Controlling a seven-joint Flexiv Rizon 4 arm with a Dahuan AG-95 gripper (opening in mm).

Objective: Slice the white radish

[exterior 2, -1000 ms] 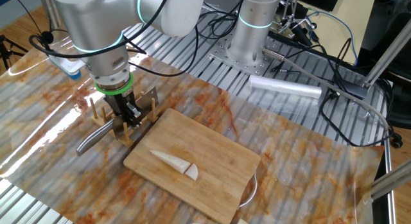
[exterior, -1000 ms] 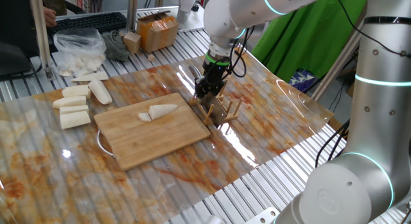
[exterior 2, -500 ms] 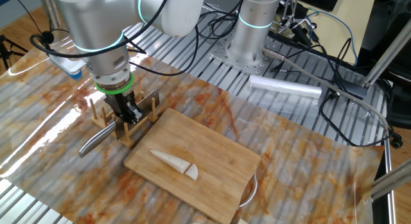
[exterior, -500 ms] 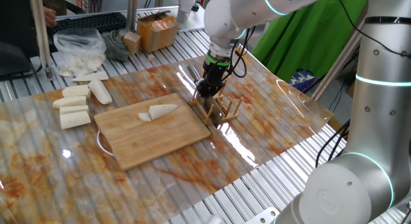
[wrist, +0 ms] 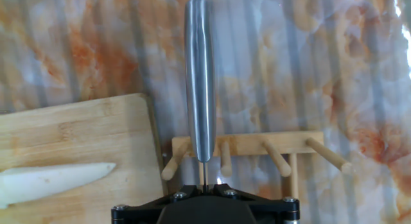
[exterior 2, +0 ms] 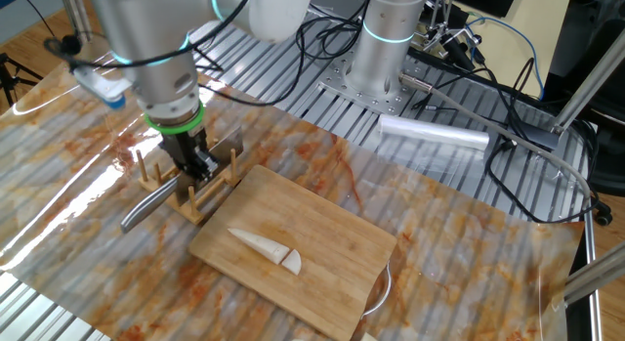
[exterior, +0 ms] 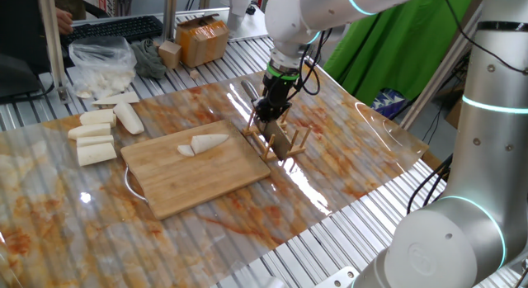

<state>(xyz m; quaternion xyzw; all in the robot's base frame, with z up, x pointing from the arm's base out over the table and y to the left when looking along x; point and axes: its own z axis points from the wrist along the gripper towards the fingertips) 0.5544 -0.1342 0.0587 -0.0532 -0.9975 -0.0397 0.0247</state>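
Note:
The white radish (exterior: pixel 206 143) lies on the bamboo cutting board (exterior: pixel 198 181), tapered, with one slice (exterior: pixel 186 149) cut off its thick end. It also shows in the other fixed view (exterior 2: pixel 260 245) and at the lower left of the hand view (wrist: pixel 54 182). My gripper (exterior: pixel 269 113) stands over the wooden peg rack (exterior: pixel 289 149) beside the board's right edge. It is shut on the thin blade of a steel knife (wrist: pixel 200 76). The knife's handle (exterior 2: pixel 146 206) points away from me and the blade rests between the pegs (wrist: pixel 273 153).
Bigger white cylinder chunks (exterior: pixel 95 139) lie left of the board. A clear bag of white pieces (exterior: pixel 103 65) and a cardboard box (exterior: pixel 202 39) stand at the back. A foil roll (exterior 2: pixel 435 136) lies near the robot base (exterior 2: pixel 386 58).
My gripper has risen slightly over the rack with the knife in it; the handle has lifted a little. The radish has not moved.

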